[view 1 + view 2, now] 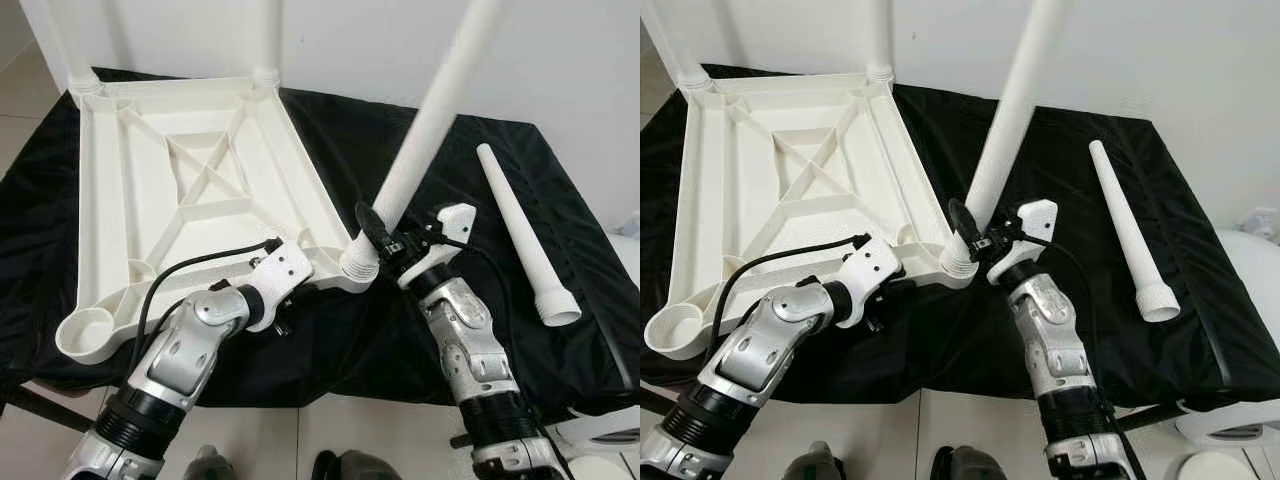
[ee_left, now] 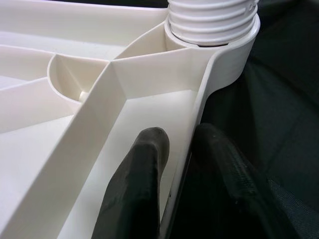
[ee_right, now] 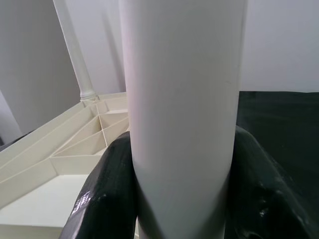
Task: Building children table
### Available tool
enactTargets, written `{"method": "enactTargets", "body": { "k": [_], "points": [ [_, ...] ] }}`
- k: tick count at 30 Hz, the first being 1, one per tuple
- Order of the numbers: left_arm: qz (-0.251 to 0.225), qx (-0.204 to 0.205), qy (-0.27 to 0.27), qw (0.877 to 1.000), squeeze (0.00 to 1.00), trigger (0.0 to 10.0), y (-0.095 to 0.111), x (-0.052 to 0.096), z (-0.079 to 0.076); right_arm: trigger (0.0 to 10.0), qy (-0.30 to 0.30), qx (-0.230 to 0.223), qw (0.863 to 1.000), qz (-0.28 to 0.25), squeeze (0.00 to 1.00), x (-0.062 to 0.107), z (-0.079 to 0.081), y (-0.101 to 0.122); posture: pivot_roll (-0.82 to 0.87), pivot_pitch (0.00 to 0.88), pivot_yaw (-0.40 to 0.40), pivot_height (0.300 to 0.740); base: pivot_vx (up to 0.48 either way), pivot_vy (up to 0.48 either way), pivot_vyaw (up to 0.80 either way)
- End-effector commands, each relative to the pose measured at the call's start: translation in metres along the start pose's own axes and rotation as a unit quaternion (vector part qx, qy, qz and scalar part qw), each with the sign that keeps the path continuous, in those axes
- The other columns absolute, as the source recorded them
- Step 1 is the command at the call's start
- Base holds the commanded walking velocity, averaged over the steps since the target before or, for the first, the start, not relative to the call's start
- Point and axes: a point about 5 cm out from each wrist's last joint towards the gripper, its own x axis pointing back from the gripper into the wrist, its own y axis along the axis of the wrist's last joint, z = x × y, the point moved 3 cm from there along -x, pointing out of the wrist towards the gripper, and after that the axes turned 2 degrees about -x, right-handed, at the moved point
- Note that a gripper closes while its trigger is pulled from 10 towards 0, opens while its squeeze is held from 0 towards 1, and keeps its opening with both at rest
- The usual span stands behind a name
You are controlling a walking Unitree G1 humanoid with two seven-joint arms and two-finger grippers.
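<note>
The upturned table top [image 1: 190, 190] lies on the cloth [image 1: 330, 340], ahead and left of the left gripper [image 1: 283, 322], whose fingers [image 2: 139, 184] straddle its near rim beside the corner socket [image 1: 357, 268]. The leg [image 1: 425, 130] stands in that socket, just ahead of the right gripper [image 1: 378, 232], which clasps its lower part. A loose leg [image 1: 520, 235] lies on the cloth, right of that gripper, and two more legs [image 1: 268, 35] rise from the far corners.

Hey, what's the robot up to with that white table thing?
It is fitting legs to an upturned tabletop on a black cloth. The right gripper grips a leg standing in the near corner socket; the left gripper clamps the tabletop's rim. One loose leg lies to the right.
</note>
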Motion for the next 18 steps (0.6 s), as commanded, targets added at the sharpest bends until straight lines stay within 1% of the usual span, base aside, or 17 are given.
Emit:
{"method": "enactTargets", "body": {
  "k": [1,4,5,6,8,10,12,13,14,15,18],
  "points": [
    [-0.006,-0.012,0.027,1.0,0.0,10.0,0.004,0.007,0.013,10.0,-0.077,-0.02,0.989,0.122,0.0,0.045,-0.026,-0.056,0.09,0.08,-0.074,0.74,0.0,0.0,0.0],
    [-0.006,-0.012,0.028,1.0,0.0,10.0,0.004,0.007,0.013,10.0,-0.066,-0.004,0.991,0.113,0.0,0.048,-0.019,-0.055,0.09,0.079,-0.072,0.74,0.0,0.0,0.0],
    [-0.006,-0.012,0.028,1.0,0.0,10.0,0.004,0.007,0.013,10.0,-0.066,-0.004,0.991,0.113,0.0,0.048,-0.019,-0.055,0.09,0.079,-0.072,0.74,0.0,0.0,0.0],
    [-0.006,-0.012,0.028,1.0,0.0,10.0,0.004,0.007,0.013,10.0,-0.06,0.008,0.992,0.111,0.0,0.047,-0.015,-0.055,0.09,0.079,-0.072,0.74,0.0,0.0,0.0],
    [-0.006,-0.012,0.028,1.0,0.0,10.0,0.004,0.007,0.013,10.0,-0.06,0.008,0.992,0.111,0.0,0.047,-0.015,-0.055,0.09,0.079,-0.072,0.74,0.0,0.0,0.0],
    [-0.006,-0.013,0.028,0.999,0.0,10.0,0.005,0.007,0.014,10.0,-0.043,0.023,0.993,0.103,0.0,0.044,-0.006,-0.053,0.09,0.078,-0.072,0.74,0.0,0.0,0.0],
    [-0.006,-0.013,0.028,0.999,0.0,10.0,0.005,0.007,0.014,10.0,-0.043,0.023,0.993,0.103,0.0,0.044,-0.006,-0.053,0.09,0.078,-0.072,0.74,0.0,0.0,0.0],
    [-0.006,-0.013,0.029,0.999,0.0,10.0,0.005,0.008,0.014,10.0,-0.035,0.027,0.994,0.102,0.0,0.043,-0.002,-0.053,0.09,0.078,-0.072,0.74,0.0,0.0,0.0],
    [-0.006,-0.013,0.029,0.999,0.0,10.0,0.005,0.008,0.014,10.0,-0.035,0.027,0.994,0.102,0.0,0.043,-0.002,-0.053,0.09,0.078,-0.072,0.74,0.0,0.0,0.0],
    [-0.006,-0.013,0.029,0.999,0.0,10.0,0.005,0.008,0.014,10.0,-0.027,0.028,0.993,0.11,0.0,0.04,0.003,-0.055,0.09,0.078,-0.073,0.74,0.0,0.0,0.0],
    [-0.006,-0.013,0.029,0.999,0.0,10.0,0.005,0.008,0.014,10.0,-0.026,0.025,0.993,0.116,0.0,0.039,0.003,-0.057,0.09,0.078,-0.073,0.74,0.0,0.0,0.0]
  ]
}}
